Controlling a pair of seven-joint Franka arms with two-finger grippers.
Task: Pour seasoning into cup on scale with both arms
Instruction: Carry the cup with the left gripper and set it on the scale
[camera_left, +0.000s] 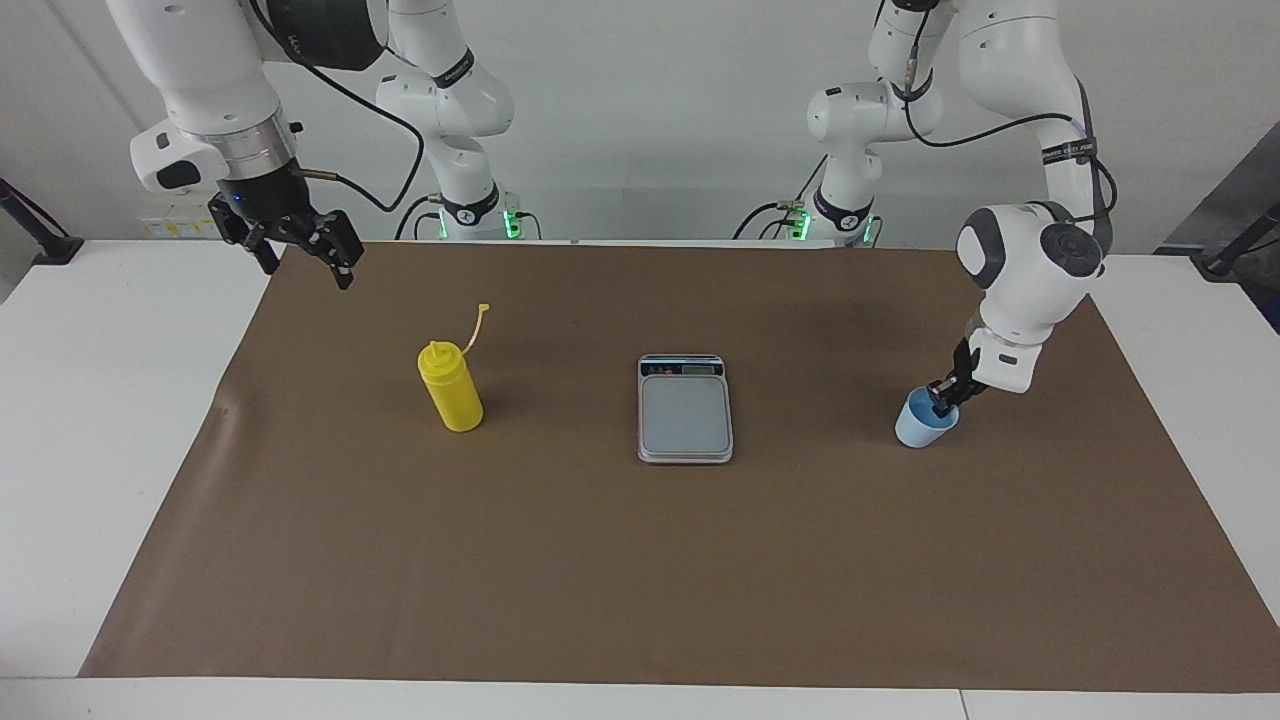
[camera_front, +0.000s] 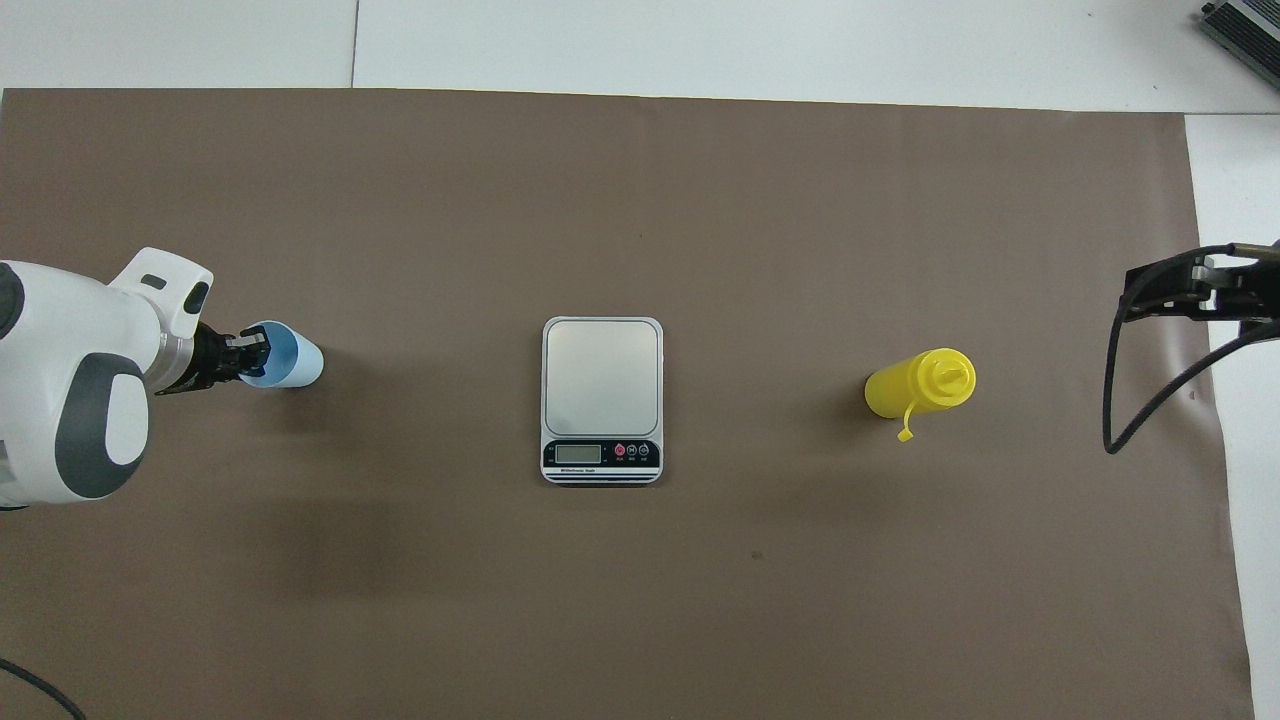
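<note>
The light-blue cup (camera_left: 918, 425) stands on the brown mat toward the left arm's end of the table; it also shows in the overhead view (camera_front: 290, 362). My left gripper (camera_left: 945, 398) (camera_front: 248, 357) is down at the cup and closing on its rim, with one finger inside. The yellow seasoning bottle (camera_left: 451, 392) (camera_front: 918, 386) stands upright toward the right arm's end, its cap hanging off on the strap. The scale (camera_left: 685, 412) (camera_front: 602, 378) lies bare between them, its display nearer to the robots. My right gripper (camera_left: 305, 265) (camera_front: 1135, 295) hangs open and empty, high over the mat's edge.
The brown mat (camera_left: 640, 570) covers most of the white table (camera_left: 100, 400). A black cable (camera_front: 1150, 400) hangs from the right arm near the mat's edge.
</note>
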